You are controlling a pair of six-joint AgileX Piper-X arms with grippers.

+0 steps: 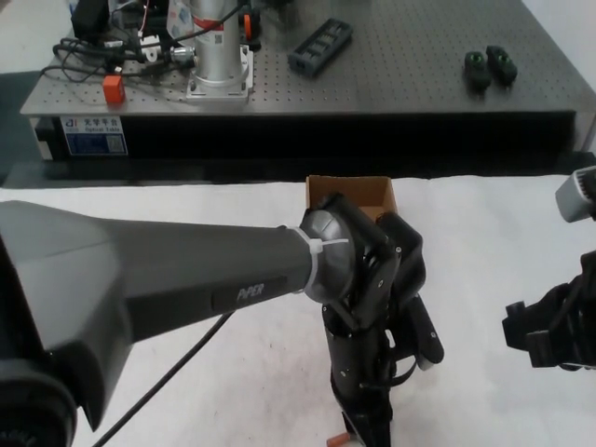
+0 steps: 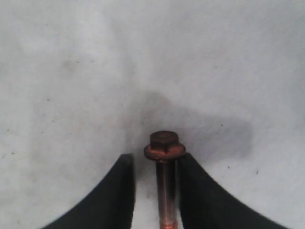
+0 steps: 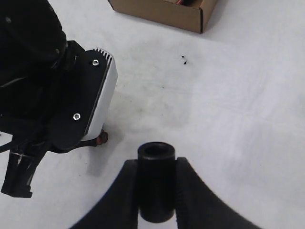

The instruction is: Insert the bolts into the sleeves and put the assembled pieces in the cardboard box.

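Note:
A copper bolt (image 2: 165, 186) lies flat between the fingers of my left gripper (image 2: 156, 160), hex head outward, on the white cloth. This gripper points straight down near the front of the table (image 1: 366, 424). In the right wrist view the bolt's head (image 3: 101, 138) peeks out under the left arm's wrist. My right gripper (image 3: 156, 164) is shut on a black sleeve (image 3: 156, 186) whose open bore faces away from the wrist. It hovers to the right of the left arm (image 1: 549, 335). The cardboard box (image 1: 349, 194) sits behind the left arm, and something reddish lies inside it (image 3: 183, 2).
A white cloth (image 1: 484, 242) covers the table. Behind it stands a perforated metal bench (image 1: 400, 84) with a black tray (image 1: 319, 45), two black parts (image 1: 489, 67), an orange block (image 1: 113, 88) and cables. The left arm's white-and-black wrist housing (image 3: 93, 100) is close to the right gripper.

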